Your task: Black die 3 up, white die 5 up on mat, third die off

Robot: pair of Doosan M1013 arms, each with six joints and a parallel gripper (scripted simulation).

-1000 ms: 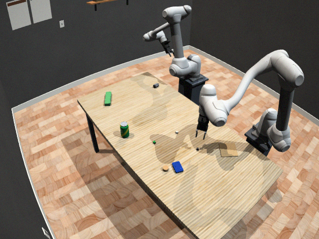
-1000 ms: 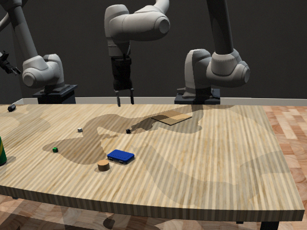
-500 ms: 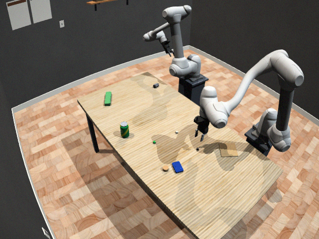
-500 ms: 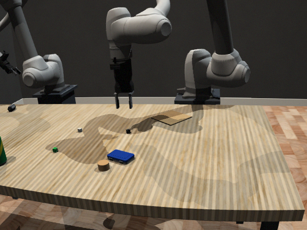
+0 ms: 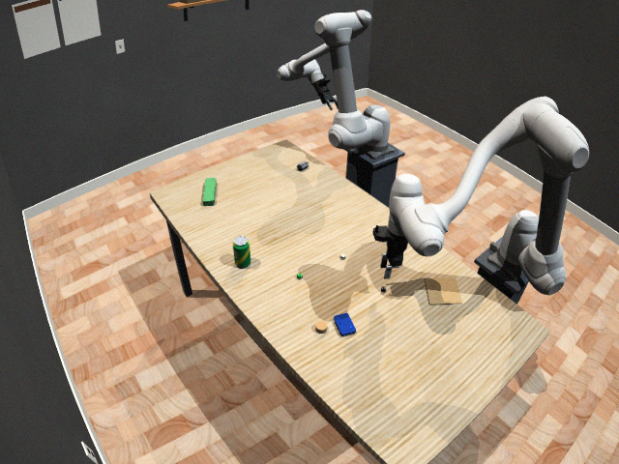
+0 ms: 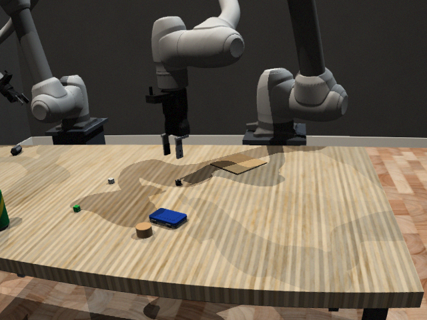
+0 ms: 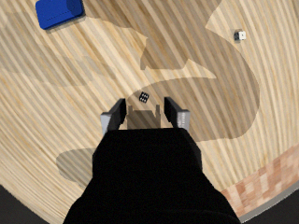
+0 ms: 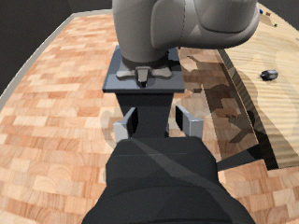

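The black die (image 5: 383,289) (image 6: 178,182) (image 7: 144,97) lies on the table; its upper face shows several white pips in rows in the left wrist view. My left gripper (image 5: 386,270) (image 6: 173,156) (image 7: 145,105) is open and empty above it, tilted slightly. The white die (image 5: 342,256) (image 6: 111,181) (image 7: 240,35) lies apart on the table; a pale face seems to show one pip. The green die (image 5: 299,275) (image 6: 76,208) is off the tan mat (image 5: 443,292) (image 6: 255,163), which bears no die. My right gripper (image 5: 333,105) (image 6: 24,102) (image 8: 156,114) is open and empty, away from the table.
A blue box (image 5: 344,324) (image 6: 167,217) (image 7: 60,12) and a wooden disc (image 5: 320,327) (image 6: 143,230) stand near each other. A green can (image 5: 242,251) (image 6: 3,215), a green block (image 5: 209,190) and a dark small object (image 5: 302,165) (image 6: 15,149) (image 8: 269,75) are farther off.
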